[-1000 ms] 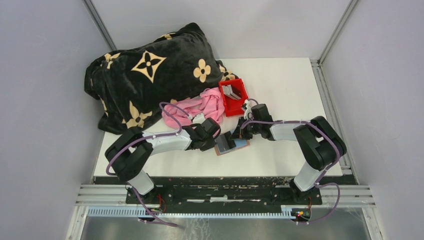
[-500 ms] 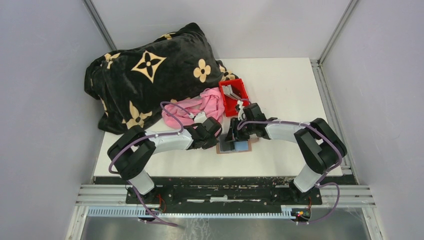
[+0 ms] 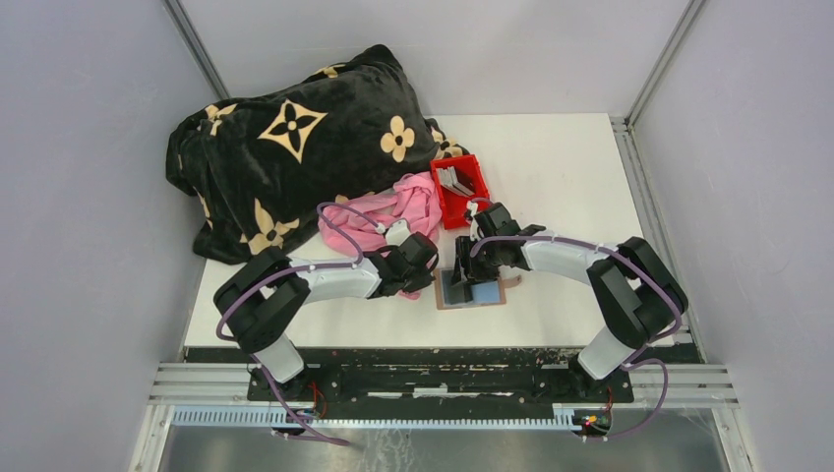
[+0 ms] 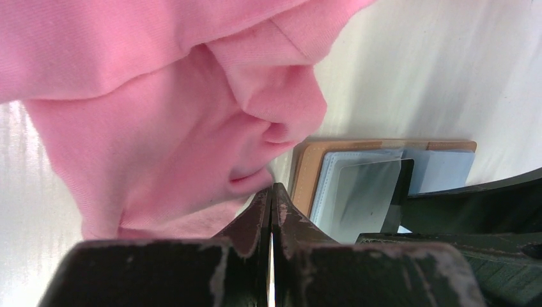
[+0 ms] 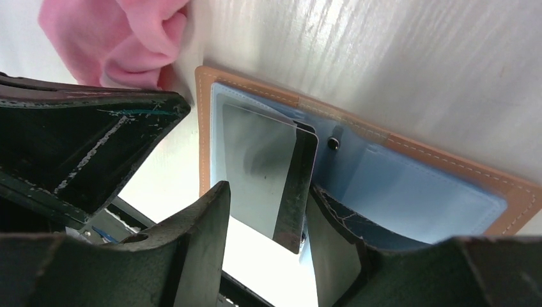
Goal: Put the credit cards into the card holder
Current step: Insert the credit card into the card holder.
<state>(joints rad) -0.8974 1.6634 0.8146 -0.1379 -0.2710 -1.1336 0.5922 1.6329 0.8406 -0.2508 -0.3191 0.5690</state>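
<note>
The brown card holder (image 3: 474, 304) lies open on the table, light blue lining up. A grey card with a dark stripe (image 5: 262, 166) sits partway in its left half, its near end sticking out. My right gripper (image 5: 268, 192) hovers open over that card, one finger on either side and not pinching it. My left gripper (image 4: 271, 190) is shut on nothing, its tips just left of the holder's brown edge (image 4: 305, 173), against the pink cloth. More credit cards (image 3: 452, 180) stand in the red bin.
A pink cloth (image 3: 393, 211) is bunched just left of the holder, and a black blanket with gold flowers (image 3: 295, 147) lies behind it. The red bin (image 3: 472, 202) stands just beyond the right wrist.
The right gripper has opened and let go of the card, which now rests in the holder. The holder has shifted slightly right and squared up on the table.
</note>
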